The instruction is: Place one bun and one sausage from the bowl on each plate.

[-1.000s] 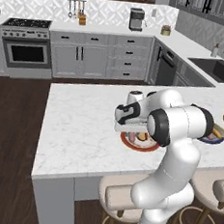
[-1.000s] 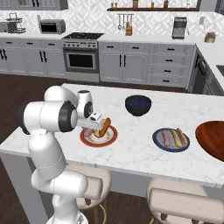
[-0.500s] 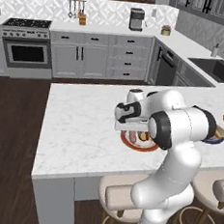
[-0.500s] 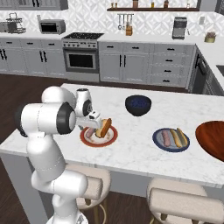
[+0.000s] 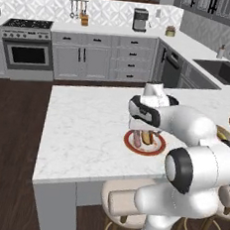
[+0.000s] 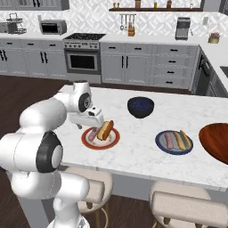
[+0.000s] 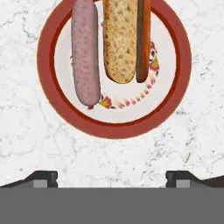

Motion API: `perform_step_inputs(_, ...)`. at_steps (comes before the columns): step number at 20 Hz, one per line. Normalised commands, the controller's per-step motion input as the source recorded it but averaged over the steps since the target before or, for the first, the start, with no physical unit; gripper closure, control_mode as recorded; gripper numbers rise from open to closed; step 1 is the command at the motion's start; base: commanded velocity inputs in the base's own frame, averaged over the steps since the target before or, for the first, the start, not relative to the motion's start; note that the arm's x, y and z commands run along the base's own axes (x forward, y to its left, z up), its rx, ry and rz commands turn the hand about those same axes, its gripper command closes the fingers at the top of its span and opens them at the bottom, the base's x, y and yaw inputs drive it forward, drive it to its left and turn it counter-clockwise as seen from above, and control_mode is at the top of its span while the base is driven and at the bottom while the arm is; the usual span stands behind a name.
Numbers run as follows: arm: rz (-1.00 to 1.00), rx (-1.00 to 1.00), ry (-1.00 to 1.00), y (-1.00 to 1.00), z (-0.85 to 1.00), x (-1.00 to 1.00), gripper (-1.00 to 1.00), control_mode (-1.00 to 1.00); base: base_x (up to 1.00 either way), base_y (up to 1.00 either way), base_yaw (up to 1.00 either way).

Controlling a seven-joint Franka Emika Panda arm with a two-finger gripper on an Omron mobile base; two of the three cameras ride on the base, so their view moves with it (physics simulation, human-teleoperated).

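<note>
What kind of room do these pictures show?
A home kitchen, rendered: a stainless steel oven range stands among grey cabinets, a black coffee machine sits on the back counter, and a white marble island carries food.

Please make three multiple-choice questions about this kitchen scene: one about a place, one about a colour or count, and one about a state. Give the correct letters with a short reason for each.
1. Where does the dark blue bowl stand?
A. on the stove
B. on the counter behind both plates
C. on a stool

2. What rim colour has the plate below the gripper?
A. green
B. orange-red
C. black

3. How is the gripper?
A. shut on a bun
B. shut on a sausage
C. open, holding nothing

Answers:
1 B, it stands on the marble counter.
2 B, the white plate has an orange-red rim.
3 C, the fingertips stand wide apart, while bun and sausage lie on the plate.
</note>
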Motion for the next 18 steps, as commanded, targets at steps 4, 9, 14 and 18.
perform_step_inputs(4, 0.0, 0.0, 0.0, -0.3, 0.95, -0.63, -1.0, -1.0, 0.0, 0.0, 0.0)
perform_step_inputs(9, 0.0, 0.0, 0.0, -0.07, 0.67, -0.75, -1.0, -1.0, 0.0, 0.0, 0.0)
perform_step_inputs(14, 0.0, 0.0, 0.0, 0.0, 0.37, -0.81, -1.0, -1.0, 0.0, 0.0, 0.0)
perform_step_inputs(18, 0.0, 0.0, 0.0, 0.0, 0.26, -0.72, -1.0, -1.0, 0.0, 0.0, 0.0)
